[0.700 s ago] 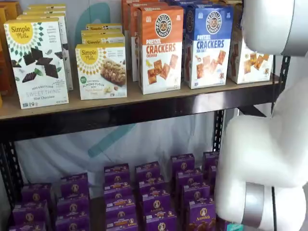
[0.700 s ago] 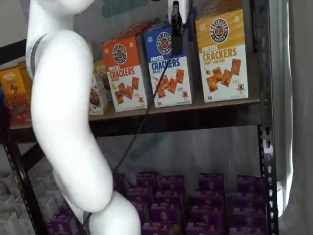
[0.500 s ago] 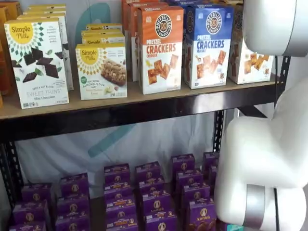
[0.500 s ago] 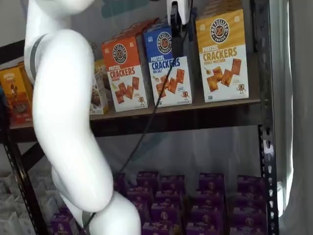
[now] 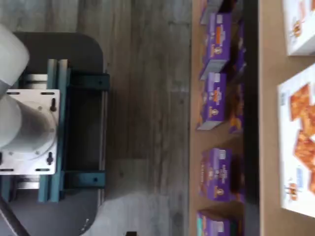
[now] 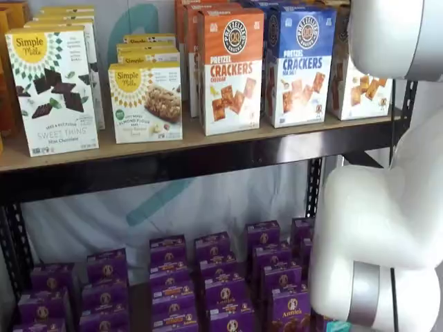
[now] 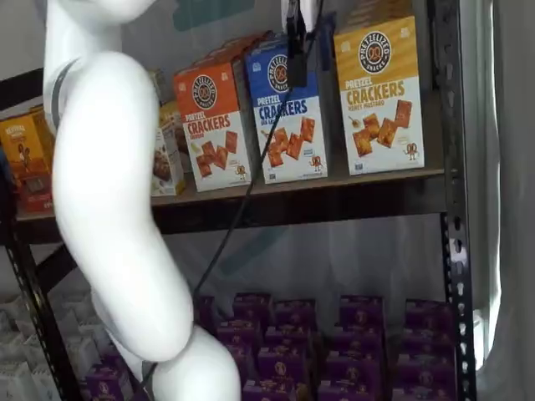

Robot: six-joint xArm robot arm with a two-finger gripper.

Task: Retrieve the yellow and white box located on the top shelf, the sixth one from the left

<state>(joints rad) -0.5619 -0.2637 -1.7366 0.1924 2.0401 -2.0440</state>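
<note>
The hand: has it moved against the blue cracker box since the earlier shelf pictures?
No. The hand has hardly moved, measured against the blue cracker box behind it.

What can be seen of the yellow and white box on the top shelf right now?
The yellow and white box is a tall cardboard Pretzel Crackers carton: yellow upper part with a round dark logo, white lower part picturing square golden-brown crackers. It stands upright at the front edge of the top shelf, face outward, next to the blue-topped box, with more cartons behind it. Nothing grips it.
</note>
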